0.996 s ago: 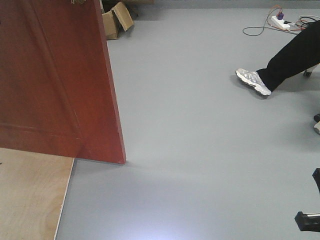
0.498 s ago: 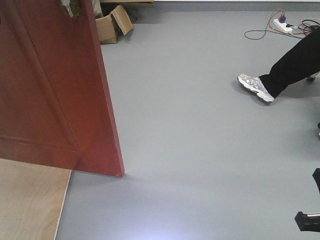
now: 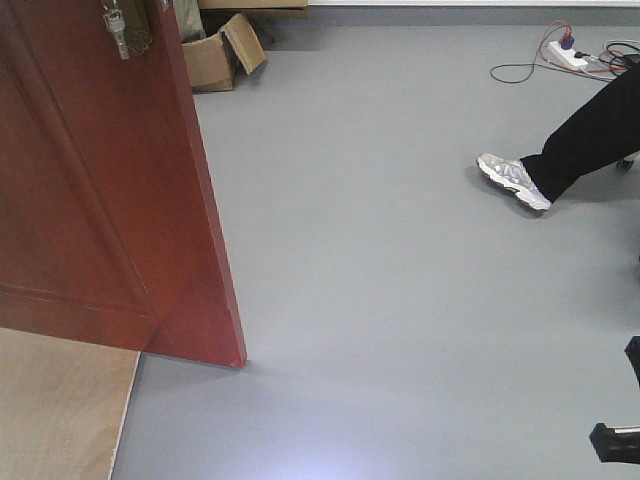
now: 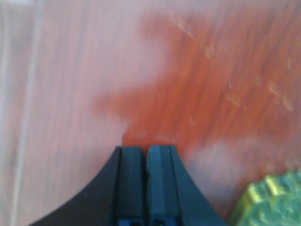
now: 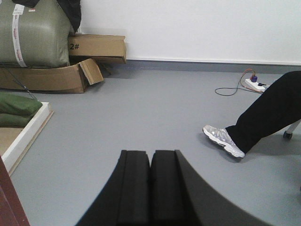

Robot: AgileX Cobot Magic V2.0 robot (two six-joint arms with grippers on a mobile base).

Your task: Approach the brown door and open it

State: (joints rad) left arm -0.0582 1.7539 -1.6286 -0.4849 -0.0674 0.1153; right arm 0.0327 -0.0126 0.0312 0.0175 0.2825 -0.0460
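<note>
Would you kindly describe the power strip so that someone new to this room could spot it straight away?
Start from the brown door on the left and look across the grey floor to the far right corner by the wall. Beyond the seated person's white sneaker lies the white power strip. Its purple plug and looping cable single it out.

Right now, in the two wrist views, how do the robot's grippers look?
Both look alike: the left gripper has two dark, flat fingers with curved outer edges, tinted slightly teal. The right gripper has matte black fingers of the same shape. No cables or markings show.
</note>
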